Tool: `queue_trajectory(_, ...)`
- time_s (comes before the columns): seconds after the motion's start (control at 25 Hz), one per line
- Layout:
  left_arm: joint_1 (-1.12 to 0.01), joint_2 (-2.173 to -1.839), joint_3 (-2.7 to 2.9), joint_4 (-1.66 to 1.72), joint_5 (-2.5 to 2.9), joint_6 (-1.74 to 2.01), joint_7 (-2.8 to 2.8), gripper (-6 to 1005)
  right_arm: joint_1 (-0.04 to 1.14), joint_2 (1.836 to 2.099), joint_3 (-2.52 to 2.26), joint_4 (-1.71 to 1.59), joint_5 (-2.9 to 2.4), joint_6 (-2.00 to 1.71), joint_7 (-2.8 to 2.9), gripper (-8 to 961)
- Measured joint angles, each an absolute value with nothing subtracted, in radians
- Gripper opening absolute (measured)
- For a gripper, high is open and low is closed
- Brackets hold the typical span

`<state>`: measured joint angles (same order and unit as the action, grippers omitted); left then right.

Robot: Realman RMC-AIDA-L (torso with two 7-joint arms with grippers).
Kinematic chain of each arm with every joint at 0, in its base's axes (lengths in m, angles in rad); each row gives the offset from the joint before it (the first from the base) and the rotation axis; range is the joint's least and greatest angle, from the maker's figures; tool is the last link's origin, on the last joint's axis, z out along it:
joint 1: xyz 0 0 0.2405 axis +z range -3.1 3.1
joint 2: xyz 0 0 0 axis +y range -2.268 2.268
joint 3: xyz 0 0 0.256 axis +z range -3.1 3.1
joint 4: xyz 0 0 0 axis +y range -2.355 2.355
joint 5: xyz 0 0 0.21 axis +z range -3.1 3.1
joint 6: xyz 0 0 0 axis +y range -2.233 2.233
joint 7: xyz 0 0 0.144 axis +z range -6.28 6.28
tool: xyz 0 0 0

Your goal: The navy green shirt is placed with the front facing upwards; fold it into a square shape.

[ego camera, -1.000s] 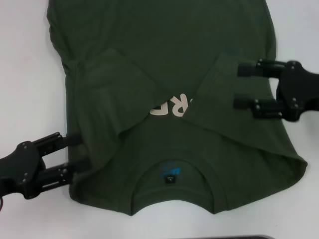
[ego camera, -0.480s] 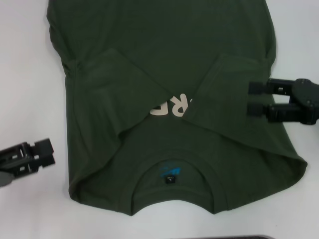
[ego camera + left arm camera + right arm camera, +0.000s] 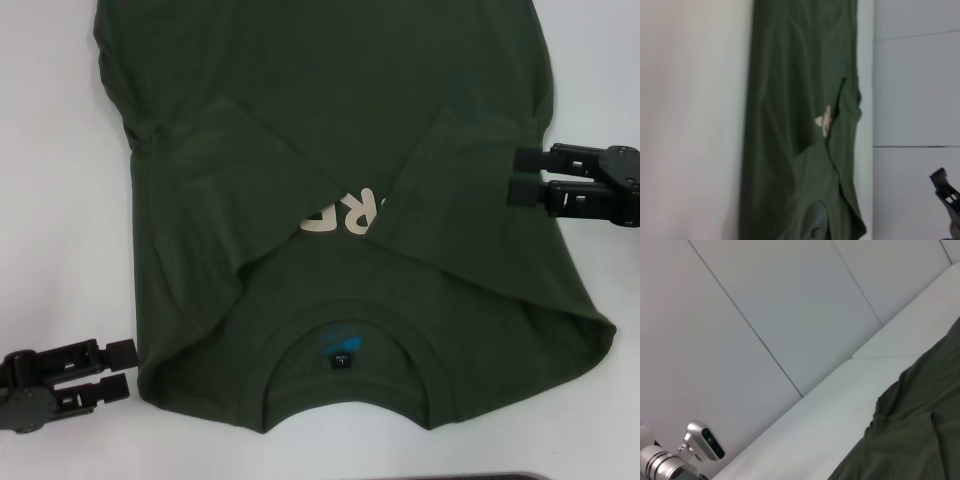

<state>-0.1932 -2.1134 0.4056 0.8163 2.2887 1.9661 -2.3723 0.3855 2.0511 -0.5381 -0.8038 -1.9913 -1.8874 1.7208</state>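
Observation:
The navy green shirt (image 3: pixel 330 120) lies flat on the white table (image 3: pixel 50 150), its collar and blue label (image 3: pixel 340 345) nearest me. Both sleeves are folded inward over the chest, leaving only part of the cream print (image 3: pixel 340 212) showing. My left gripper (image 3: pixel 122 368) hovers above the table just off the shirt's near left corner, open and empty. My right gripper (image 3: pixel 522 175) hovers at the shirt's right edge beside the folded sleeve, open and holding nothing. The left wrist view shows the shirt (image 3: pixel 800 150) as a long green strip, and the right wrist view catches one edge of the shirt (image 3: pixel 910 440).
White table (image 3: pixel 600 60) surrounds the shirt on the left and right. A dark strip (image 3: pixel 450 477) shows at the near table edge. Grey wall panels (image 3: pixel 765 300) stand behind the table, and a silver part of the robot (image 3: pixel 702 440) is in the right wrist view.
My left gripper left the shirt's left edge and dropped back to the near left corner. My right gripper drew back to the right off the folded sleeve, its fingers closer together.

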Motion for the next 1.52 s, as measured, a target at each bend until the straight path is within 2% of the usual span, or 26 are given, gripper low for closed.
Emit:
queue_trajectory(0.56,-0.219,-2.138,0.408,0.801,2.380,1.814,-2.445,762,0.374,2.049,-0.535,-0.804,-1.999,-1.861,1.728,867)
queue_trajectory(1.52,-0.233,-2.154,0.410,0.799,2.409,1.785,-2.456,761,0.380,2.049,-0.531,-0.804,-1.993,-1.861,1.729,866)
